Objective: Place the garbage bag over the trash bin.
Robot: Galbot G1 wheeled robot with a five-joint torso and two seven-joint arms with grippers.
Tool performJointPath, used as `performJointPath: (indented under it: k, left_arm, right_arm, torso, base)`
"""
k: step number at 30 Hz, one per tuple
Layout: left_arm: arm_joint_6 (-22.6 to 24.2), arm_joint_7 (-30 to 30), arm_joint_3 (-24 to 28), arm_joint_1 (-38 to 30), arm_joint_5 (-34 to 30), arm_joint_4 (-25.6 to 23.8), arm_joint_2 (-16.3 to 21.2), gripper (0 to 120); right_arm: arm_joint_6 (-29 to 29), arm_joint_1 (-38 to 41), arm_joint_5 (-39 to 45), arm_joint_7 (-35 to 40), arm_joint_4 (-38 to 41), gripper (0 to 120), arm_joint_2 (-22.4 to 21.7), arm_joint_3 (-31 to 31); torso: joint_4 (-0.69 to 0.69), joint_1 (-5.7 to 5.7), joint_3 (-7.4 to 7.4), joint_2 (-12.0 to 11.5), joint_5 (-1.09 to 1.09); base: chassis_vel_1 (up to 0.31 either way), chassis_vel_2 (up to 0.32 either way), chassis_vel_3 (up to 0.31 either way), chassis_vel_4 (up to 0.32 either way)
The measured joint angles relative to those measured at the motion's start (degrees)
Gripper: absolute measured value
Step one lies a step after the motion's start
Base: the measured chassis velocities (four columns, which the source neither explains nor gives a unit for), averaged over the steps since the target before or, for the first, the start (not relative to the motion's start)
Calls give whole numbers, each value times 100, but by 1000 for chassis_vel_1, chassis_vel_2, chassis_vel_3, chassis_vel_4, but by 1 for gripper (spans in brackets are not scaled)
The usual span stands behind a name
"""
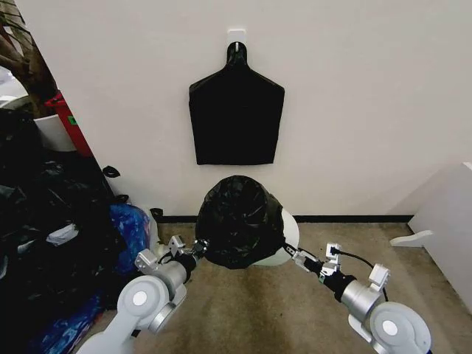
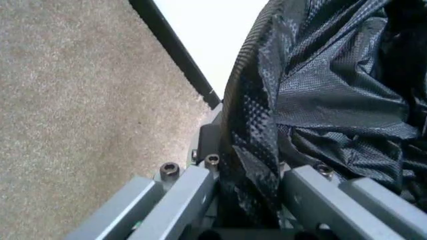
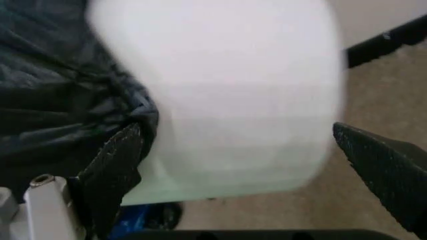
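Your left gripper pinched a fold of the garbage bag between narrow fingers; your right gripper stood wide, its fingers at the bag's edge by the trash bin's right side, holding nothing. The bag draped the white bin's mouth, with the bin wall bare at 3 o'clock. Likely risk: a one-sided pull drags the film off or tips the bin. Open carpet lay at 6 o'clock; wall close at 12.

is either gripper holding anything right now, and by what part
The left gripper is shut on the bag, pinching its edge at the bin's left side. The right gripper is open beside the bin, at the bag's edge, holding nothing.
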Motion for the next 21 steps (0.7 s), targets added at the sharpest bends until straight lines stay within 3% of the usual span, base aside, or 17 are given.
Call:
performJointPath:
  k: [13, 21]
  left_arm:
    - [-4, -84, -35, 91, -31, -217, 10, 1]
    - [-16, -199, 29, 86, 290, -263, 25, 1]
  right_arm:
    - [188, -1, -253, -279, -618, 100, 4, 91]
    - [617, -666, -644, -637, -66, 100, -32, 240]
  torso:
    - [0, 0, 0, 0, 1]
    - [-1, 0, 0, 0, -1]
  base:
    - [0, 0, 0, 0]
    - [0, 0, 0, 0]
